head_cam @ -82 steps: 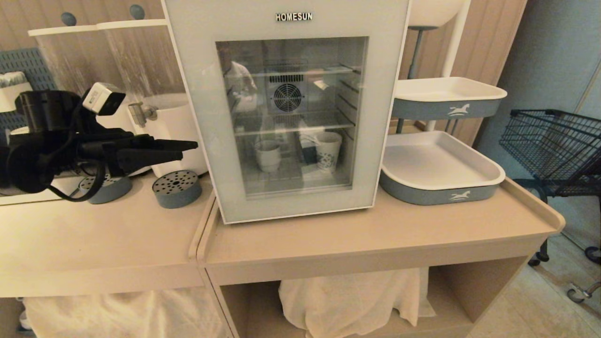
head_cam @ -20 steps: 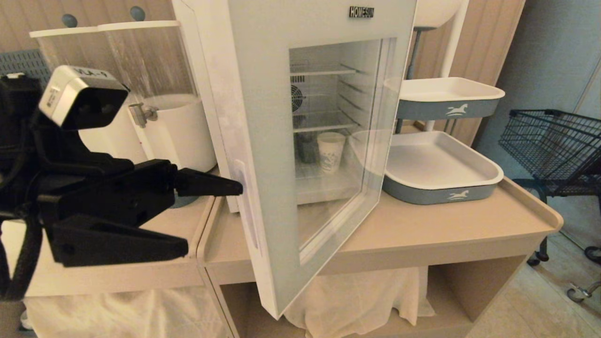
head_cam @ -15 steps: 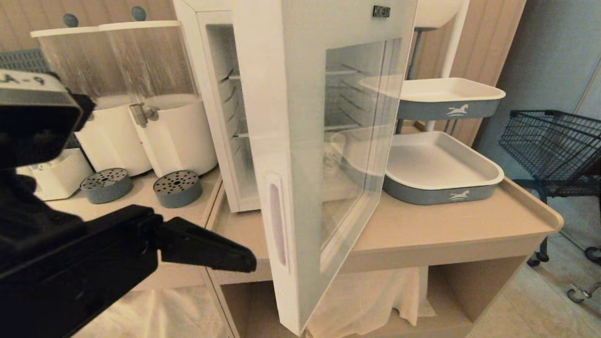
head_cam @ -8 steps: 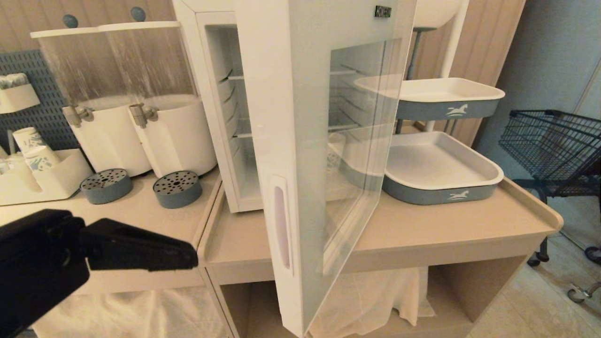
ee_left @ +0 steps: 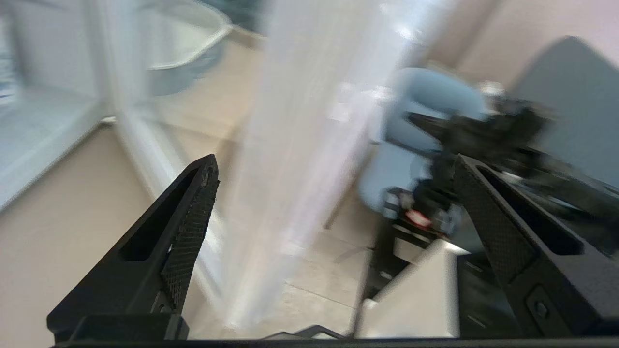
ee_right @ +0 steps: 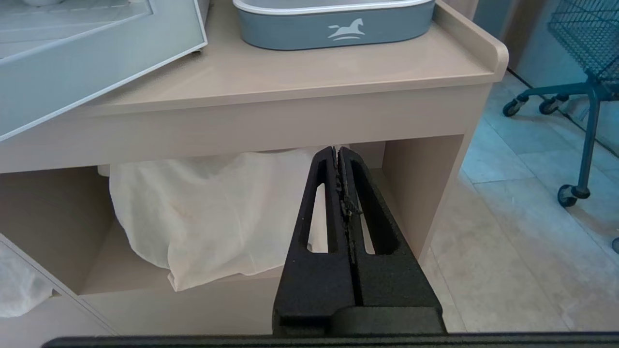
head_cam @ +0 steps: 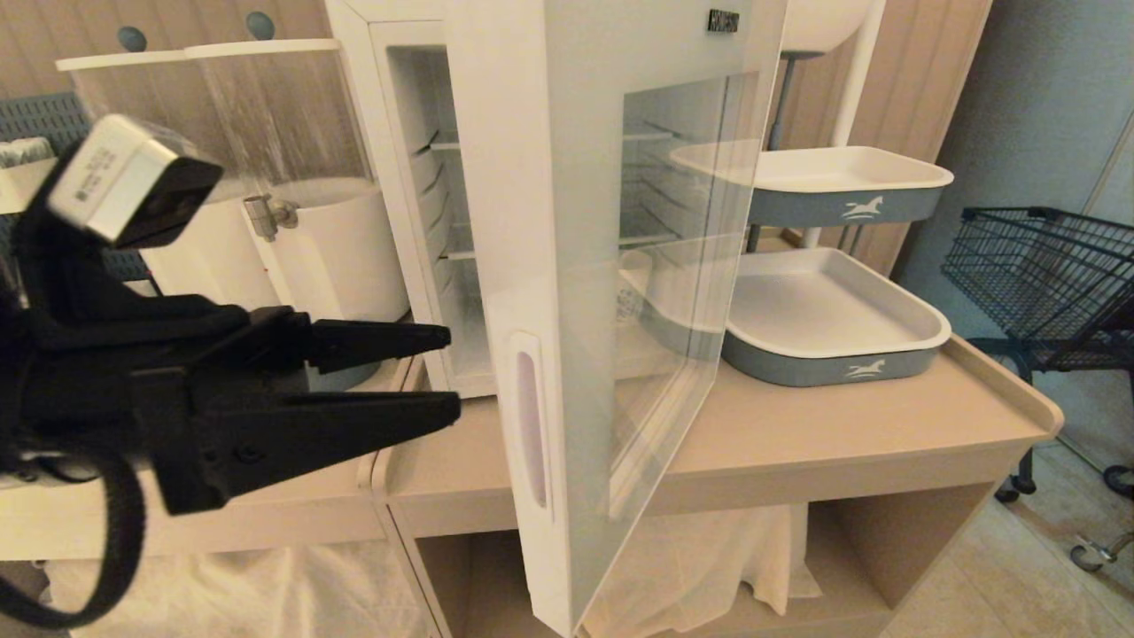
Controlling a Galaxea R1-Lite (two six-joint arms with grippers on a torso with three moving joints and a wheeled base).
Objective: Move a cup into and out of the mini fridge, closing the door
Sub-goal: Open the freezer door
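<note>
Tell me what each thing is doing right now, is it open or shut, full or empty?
door: swung wide open.
fridge: open, clear shelves showing.
left gripper: open, holding nothing, pointing at the fridge opening.
right gripper: shut, empty, down in front of the counter.
two trays: empty.
cloth: bunched on the shelf under the counter.

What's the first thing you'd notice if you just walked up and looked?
The fridge in the middle, with its glass door swung wide open toward you. Next, the big black left end effector on the left, jaws open, pointing at the opening between the fridge and the door's handle edge. To the right, two grey-and-white trays with little horse logos are stacked on a stand.
</note>
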